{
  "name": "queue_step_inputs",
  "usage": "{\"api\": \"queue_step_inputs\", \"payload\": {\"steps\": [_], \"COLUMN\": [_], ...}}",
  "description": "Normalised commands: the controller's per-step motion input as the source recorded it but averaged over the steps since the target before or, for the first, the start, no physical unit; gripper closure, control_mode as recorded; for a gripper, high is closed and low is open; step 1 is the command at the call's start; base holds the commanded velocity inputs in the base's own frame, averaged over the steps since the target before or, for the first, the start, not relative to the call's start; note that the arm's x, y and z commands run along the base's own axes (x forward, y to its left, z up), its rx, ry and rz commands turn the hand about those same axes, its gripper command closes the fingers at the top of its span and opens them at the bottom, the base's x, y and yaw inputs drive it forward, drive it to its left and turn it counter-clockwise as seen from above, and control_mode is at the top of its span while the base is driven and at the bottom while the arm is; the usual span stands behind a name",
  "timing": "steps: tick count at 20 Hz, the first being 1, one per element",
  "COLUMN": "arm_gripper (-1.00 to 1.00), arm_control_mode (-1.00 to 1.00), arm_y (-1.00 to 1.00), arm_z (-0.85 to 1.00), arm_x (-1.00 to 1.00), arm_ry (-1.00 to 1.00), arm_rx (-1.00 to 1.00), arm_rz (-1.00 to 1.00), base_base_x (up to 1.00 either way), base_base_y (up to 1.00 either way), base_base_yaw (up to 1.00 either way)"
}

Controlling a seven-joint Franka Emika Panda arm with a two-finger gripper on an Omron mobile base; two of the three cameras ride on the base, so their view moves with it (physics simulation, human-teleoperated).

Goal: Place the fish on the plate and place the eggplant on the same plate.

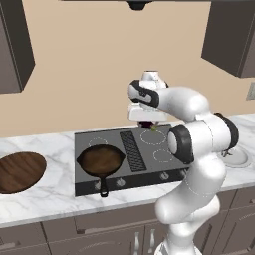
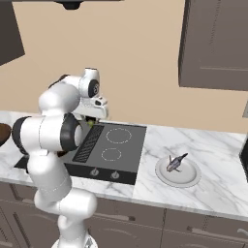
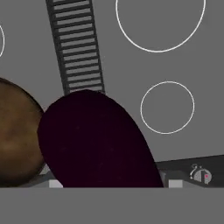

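Your gripper (image 1: 147, 124) is clamped on the eggplant (image 3: 94, 140) above the stove (image 2: 114, 140); it could slip before reaching the plate (image 2: 189, 181) at 3 o'clock, under the fish (image 2: 175, 162).

no text, label, brand or number can be read anywhere in these pictures. the only signs are white ring outlines marking the burners on the grey cooktop (image 3: 131, 65), and a small dial mark with a red dot beside a knob (image 3: 200, 175) on its front strip, too small to make out as any character.
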Motion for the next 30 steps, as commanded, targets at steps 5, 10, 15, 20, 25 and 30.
{"api": "queue_step_inputs", "payload": {"steps": [5, 10, 15, 20, 25, 30], "arm_gripper": [1.0, 1.0, 1.0, 1.0, 1.0, 1.0], "arm_control_mode": [-1.0, -1.0, -1.0, -1.0, -1.0, -1.0], "arm_y": [-1.0, -1.0, -1.0, -0.99, -1.0, -0.96], "arm_z": [-0.16, -0.29, -0.33, -0.12, -0.17, 0.0], "arm_x": [-0.58, -0.48, 0.15, 0.19, 0.0, -0.18], "arm_ry": [-0.1, 0.0, 0.03, 0.14, 0.14, 0.01], "arm_rx": [-0.12, 0.0, -0.08, -0.12, -0.02, 0.1], "arm_rz": [-0.31, -0.37, -0.27, -0.24, -0.31, -0.23], "base_base_x": [0.0, 0.0, 0.0, 0.0, 0.0, 0.0], "base_base_y": [0.0, 0.0, 0.0, 0.0, 0.0, 0.0], "base_base_yaw": [0.0, 0.0, 0.0, 0.0, 0.0, 0.0]}}
